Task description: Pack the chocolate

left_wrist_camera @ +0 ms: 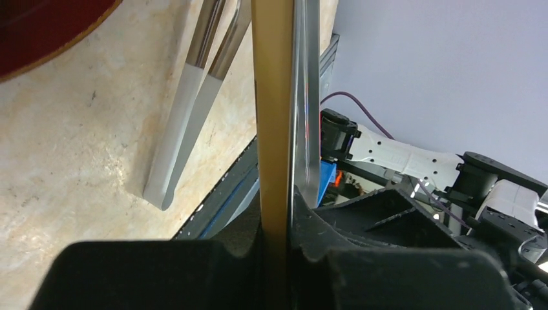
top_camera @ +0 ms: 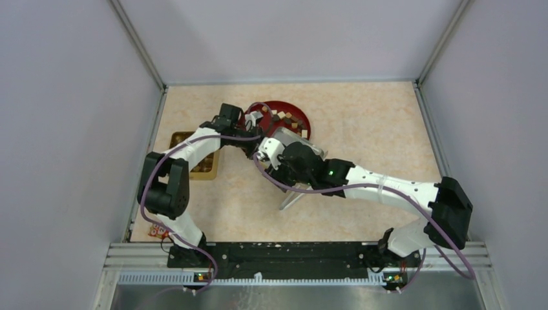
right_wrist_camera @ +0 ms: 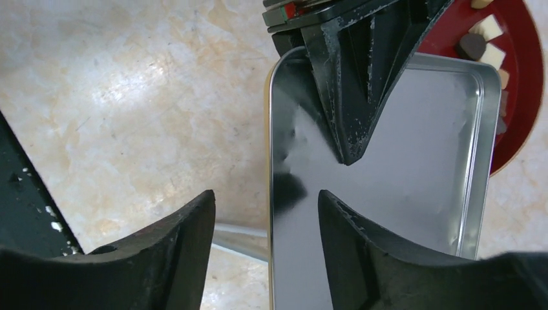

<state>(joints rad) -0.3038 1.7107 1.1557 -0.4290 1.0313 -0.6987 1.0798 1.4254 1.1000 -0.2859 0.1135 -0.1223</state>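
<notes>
Left gripper (left_wrist_camera: pixel 278 232) clenched on the rim of a shallow tin tray (right_wrist_camera: pixel 400 142), silver inside, gold edge, held by the near edge of the red plate (top_camera: pixel 284 103). Right gripper (right_wrist_camera: pixel 265 200) spread, one finger either side of a tray rim, gripping nothing.

Chocolate (top_camera: pixel 287 121) sits on the plate, far centre; none shows in the tray.

Likely step: the right backs away and the left takes the tray. Keep the right fingers open and draw them clear of the rim. The left should let go only once the tray is set down. Keep the tray off the plate's edge.

Count:
- tray: one
- plate: one
- tongs (top_camera: pixel 293 197): one pair, lying nearer
- gold tin (top_camera: pixel 207 169): one, at left
- chocolate pieces: over a dozen, too small to count exactly
</notes>
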